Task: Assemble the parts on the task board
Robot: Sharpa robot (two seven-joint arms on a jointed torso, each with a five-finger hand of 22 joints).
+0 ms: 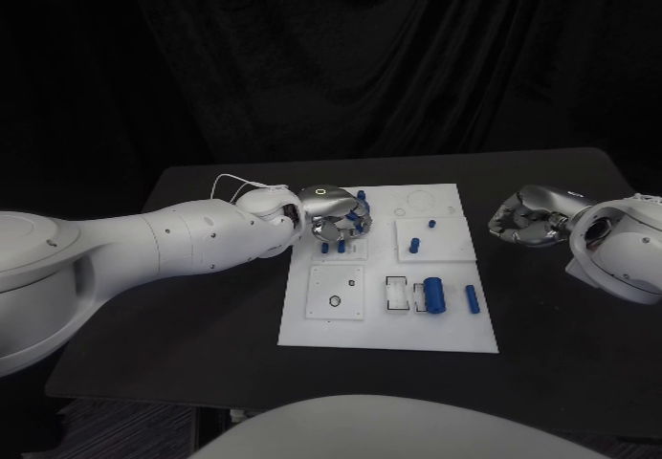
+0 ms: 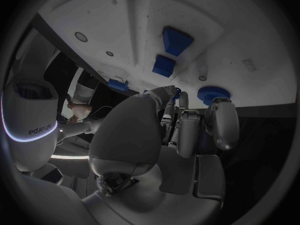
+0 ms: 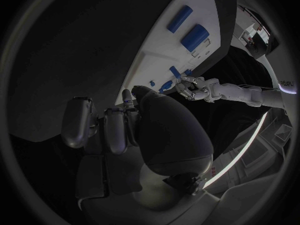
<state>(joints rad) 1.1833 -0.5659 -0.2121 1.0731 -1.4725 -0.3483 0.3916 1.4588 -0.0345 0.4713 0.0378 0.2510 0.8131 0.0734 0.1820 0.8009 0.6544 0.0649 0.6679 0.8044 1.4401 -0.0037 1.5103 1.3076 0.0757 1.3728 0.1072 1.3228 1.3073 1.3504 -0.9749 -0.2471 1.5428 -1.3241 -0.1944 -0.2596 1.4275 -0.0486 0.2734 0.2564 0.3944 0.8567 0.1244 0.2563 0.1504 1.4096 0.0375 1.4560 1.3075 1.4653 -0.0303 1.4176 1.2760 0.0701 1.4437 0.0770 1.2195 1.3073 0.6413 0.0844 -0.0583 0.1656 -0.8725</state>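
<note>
From above, the left hand (image 1: 336, 222) sits on the white board's (image 1: 455, 330) far left, fingers curled, possibly pinching a small blue peg (image 2: 177, 92) (its wrist camera suggests so). Blue cylinders (image 1: 433, 295) lie near the right edge. The right hand (image 1: 525, 218), fingers curled and empty, hovers over bare bench (image 1: 552, 316).

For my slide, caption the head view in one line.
Left hand works over the white task board among blue parts while the right hand waits beside it.
</note>
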